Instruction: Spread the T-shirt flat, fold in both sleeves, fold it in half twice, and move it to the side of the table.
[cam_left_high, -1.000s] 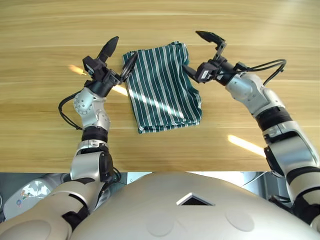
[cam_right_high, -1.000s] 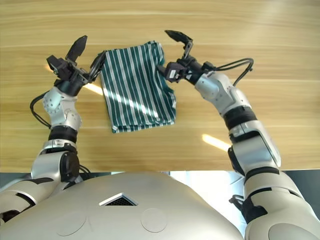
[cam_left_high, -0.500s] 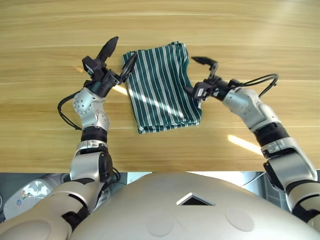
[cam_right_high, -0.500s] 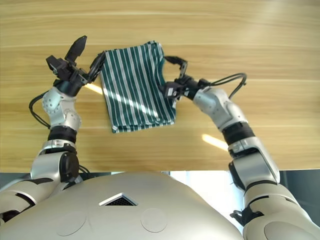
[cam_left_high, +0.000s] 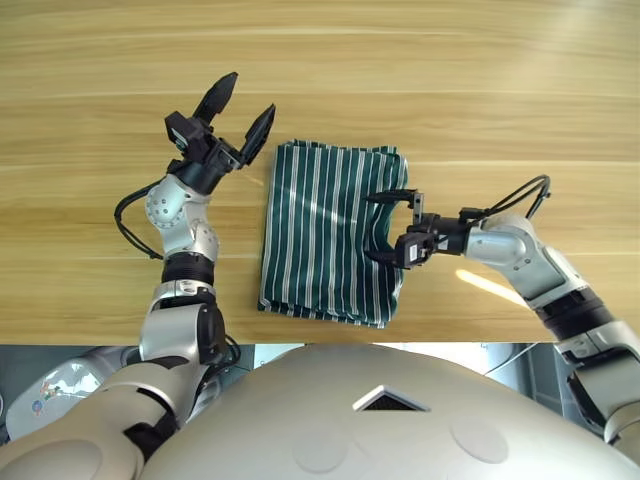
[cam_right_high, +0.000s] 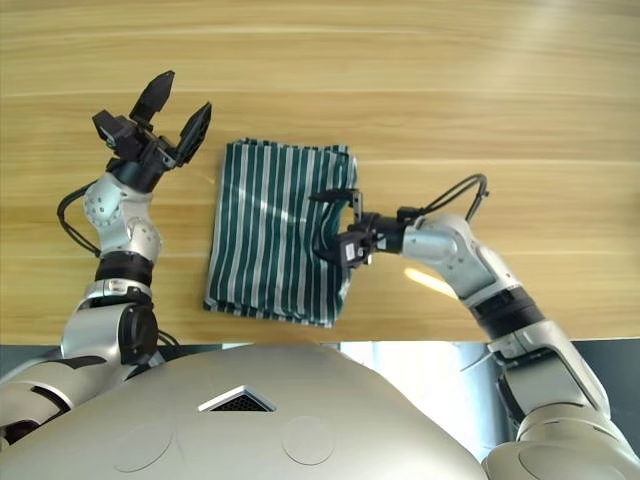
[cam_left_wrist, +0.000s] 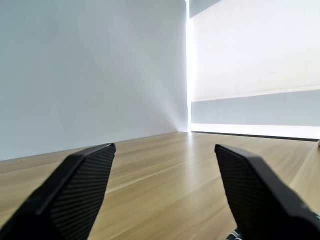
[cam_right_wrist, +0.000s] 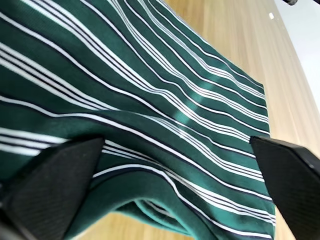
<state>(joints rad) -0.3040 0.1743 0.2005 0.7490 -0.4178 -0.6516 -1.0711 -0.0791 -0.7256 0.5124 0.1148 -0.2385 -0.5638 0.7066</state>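
The green T-shirt (cam_left_high: 325, 235) with white stripes lies folded into a compact rectangle on the wooden table (cam_left_high: 500, 80), close to the near edge. My right gripper (cam_left_high: 372, 227) is low at the shirt's right edge, open, its fingers spread over the striped cloth (cam_right_wrist: 150, 95). I cannot tell whether the fingers touch the cloth. My left gripper (cam_left_high: 250, 95) is raised just off the shirt's far left corner, open, with nothing between its fingers (cam_left_wrist: 80, 190).
Bare wood stretches to the far side and to both sides of the shirt. The table's near edge (cam_left_high: 450, 343) runs just below the shirt's lower hem. A pale wall (cam_left_wrist: 90, 70) stands beyond the table's far end.
The folded shirt has slid toward the table's near edge and turned a little. My right gripper came down and back with it. The left arm has stayed put.
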